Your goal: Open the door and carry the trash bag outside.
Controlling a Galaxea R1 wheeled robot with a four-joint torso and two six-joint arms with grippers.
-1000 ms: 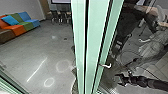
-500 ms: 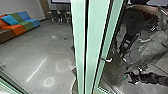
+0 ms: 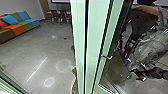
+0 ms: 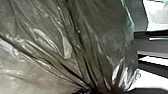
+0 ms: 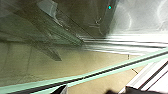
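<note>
The right gripper [image 3: 139,75] is low at the right of the head view, beside the glass door with its green frame [image 3: 106,42] and pale handle [image 3: 107,57]. A pale green door edge [image 5: 100,73] crosses the right wrist view on a slant, over a tan floor. Close in the left wrist view is the grey translucent trash bag [image 4: 57,47], its creases gathering towards the low middle, where my left gripper [image 4: 93,90] holds it shut. The bag hides most of that gripper.
Wide green posts [image 3: 86,45] stand in the middle of the head view. Beyond the glass at left are a colourful sofa [image 3: 18,25], dark chairs [image 3: 60,16] and grey floor [image 3: 37,50]. A metal floor track [image 5: 110,46] runs beneath the glass in the right wrist view.
The right gripper has shifted rightwards in the head view, away from the posts. The door's handle has risen slightly, and the lower green frame and track show more; reflections in the glass have shifted.
</note>
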